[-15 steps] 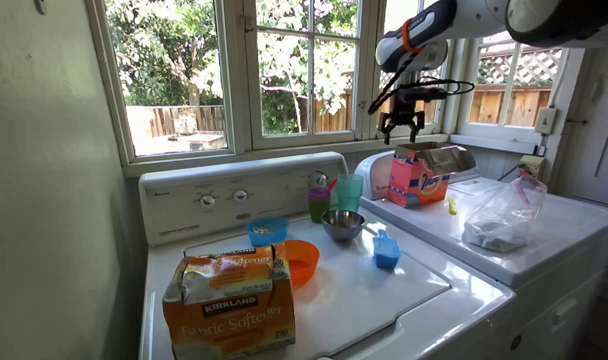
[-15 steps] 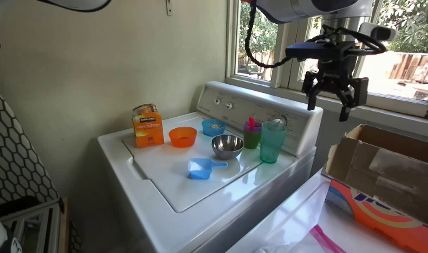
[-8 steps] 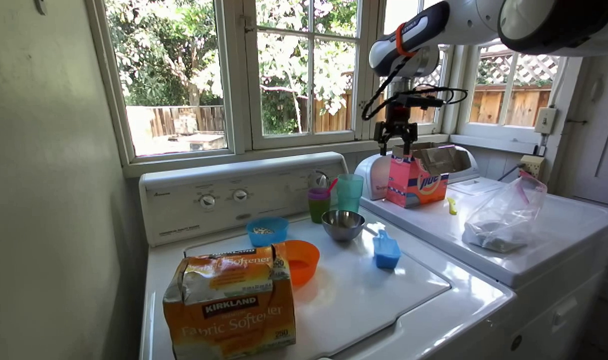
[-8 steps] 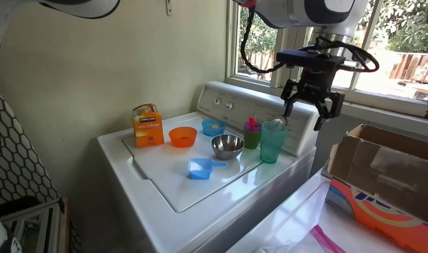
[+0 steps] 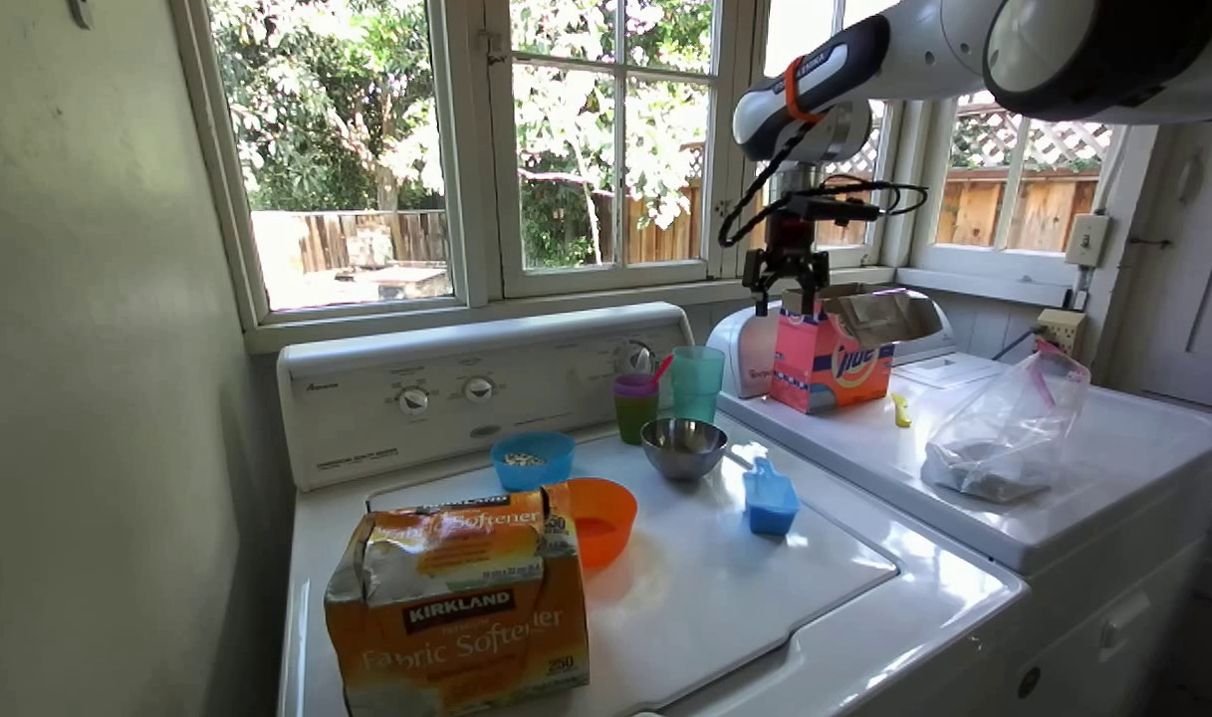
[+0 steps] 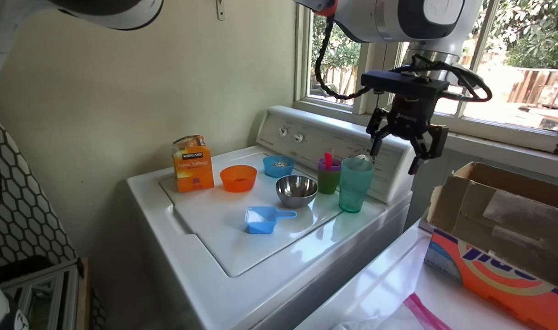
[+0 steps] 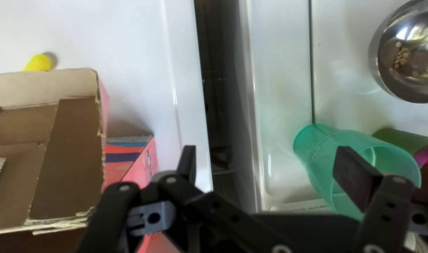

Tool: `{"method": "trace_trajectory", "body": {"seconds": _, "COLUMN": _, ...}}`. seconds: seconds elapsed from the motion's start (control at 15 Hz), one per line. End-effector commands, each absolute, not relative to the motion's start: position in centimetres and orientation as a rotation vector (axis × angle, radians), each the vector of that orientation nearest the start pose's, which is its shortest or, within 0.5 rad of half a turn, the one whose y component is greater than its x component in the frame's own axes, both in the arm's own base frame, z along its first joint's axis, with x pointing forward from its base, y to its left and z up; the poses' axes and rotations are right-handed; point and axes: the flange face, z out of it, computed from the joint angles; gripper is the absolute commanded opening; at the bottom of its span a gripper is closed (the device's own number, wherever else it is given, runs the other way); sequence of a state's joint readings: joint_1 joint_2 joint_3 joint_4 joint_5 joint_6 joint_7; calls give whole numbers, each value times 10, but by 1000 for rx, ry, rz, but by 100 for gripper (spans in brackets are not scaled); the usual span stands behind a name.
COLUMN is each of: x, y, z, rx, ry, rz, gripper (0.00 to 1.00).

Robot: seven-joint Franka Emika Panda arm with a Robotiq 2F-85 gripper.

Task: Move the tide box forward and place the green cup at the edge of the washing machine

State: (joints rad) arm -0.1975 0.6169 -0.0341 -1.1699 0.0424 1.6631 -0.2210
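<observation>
The wrist view crops the Tide box [image 7: 73, 154] on the left-hand surface [image 7: 129, 42]. The jaws stand wide apart, gripping nothing; a finger [image 7: 356, 177] partly hides the green cup [image 7: 321, 156] on the washing machine [image 7: 344, 63]. At right, pale bits [image 7: 401, 58] in the cropped bowl [image 7: 416, 84] show clearly only there.

A white-and-black robot arm [image 5: 924, 50] reaches in from the upper right in an exterior view, its silver, cylindrical metal wrist [image 5: 797, 177] vertical. Beneath it, a black, jointed two-fingered gripper [image 6: 394, 158] points down, its fingers [image 7: 354, 175] spread well apart.
</observation>
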Motion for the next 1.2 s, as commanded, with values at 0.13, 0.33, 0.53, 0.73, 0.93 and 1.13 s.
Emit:
{"method": "trace_trajectory", "body": {"seconds": 0.13, "x": 714, "y": -145, "z": 403, "rx": -3098, "ry": 34, "rz": 132, "gripper": 100}}
{"method": "trace_trajectory", "body": {"seconds": 0.33, "x": 716, "y": -117, "z": 386, "rx": -3139, "ry": -100, "rz": 195, "gripper": 100}}
{"method": "trace_trajectory", "body": {"seconds": 0.53, "x": 714, "y": -94, "z": 382, "rx": -3166, "ry": -217, "rz": 234, "gripper": 100}}
{"method": "trace_trajectory", "body": {"seconds": 0.73, "x": 718, "y": -89, "z": 384, "rx": -3147, "ry": -182, "rz": 240, "gripper": 100}}
{"method": "trace_trajectory", "body": {"seconds": 0.93, "x": 719, "y": -83, "z": 382, "rx": -3152, "ry": -208, "rz": 228, "gripper": 100}}
{"method": "trace_trajectory", "body": {"seconds": 1.13, "x": 712, "y": -67, "z": 378, "rx": -3112, "ry": -372, "rz": 248, "gripper": 100}}
